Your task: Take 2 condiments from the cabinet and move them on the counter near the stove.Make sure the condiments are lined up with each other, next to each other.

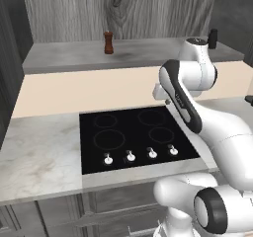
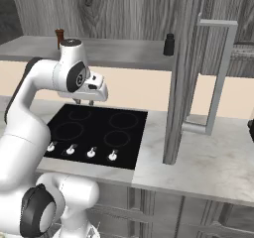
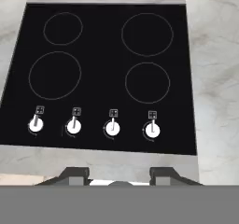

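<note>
Your gripper [image 3: 119, 174] hangs above the stove [image 3: 102, 73], pointing straight down at it, and in the hand view its two dark finger tips stand apart with nothing between them, so the pincer is spread and empty. Below it you see the black glass with four burner rings and the row of four knobs [image 3: 112, 128] toward the finger tips, with the counter [image 3: 214, 78] running along the side. In the right base view the hand [image 2: 91, 90] sits over the back edge of the stove [image 2: 96, 133], in front of the beige backsplash. Both condiments stand upright on the cabinet [image 1: 74, 14] shelf, higher than the gripper and farther back, well apart from it and from each other. The reddish-brown condiment [image 1: 108, 42] stands toward the left of the shelf in the left base view; the black condiment [image 2: 169, 44] stands further right, just beside the open cabinet door [image 2: 183, 73] in the right base view.
</note>
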